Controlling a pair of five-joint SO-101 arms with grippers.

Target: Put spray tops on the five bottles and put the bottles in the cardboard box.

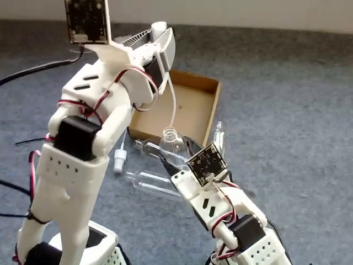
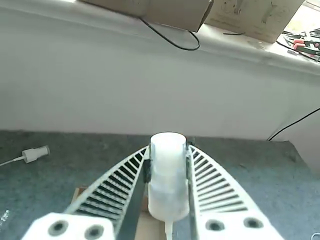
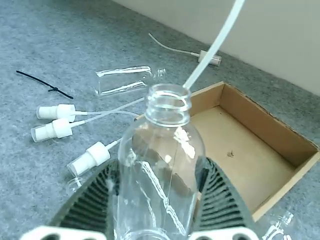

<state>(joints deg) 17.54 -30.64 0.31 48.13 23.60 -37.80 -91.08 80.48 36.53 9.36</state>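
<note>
Left fingers [image 2: 120, 180] are clamped on a spray top [image 2: 167, 175], its tube dangling at the mouth of the bottle [image 3: 160, 150] that the right fingers [image 3: 220, 200] grip upright. Early days, I'd say: cardboard box [image 1: 193, 110] holds no bottles yet, while spare tops [image 3: 55, 112] and spare bottles [image 3: 122, 80] lie loose on the table [image 1: 309, 83].

A grey carpet [image 1: 309, 110] covers the surface. A black cable tie [image 3: 51, 89] lies on it. Behind stands a white wall [image 2: 100, 75], a black cable [image 2: 170, 42] looping on its ledge.
</note>
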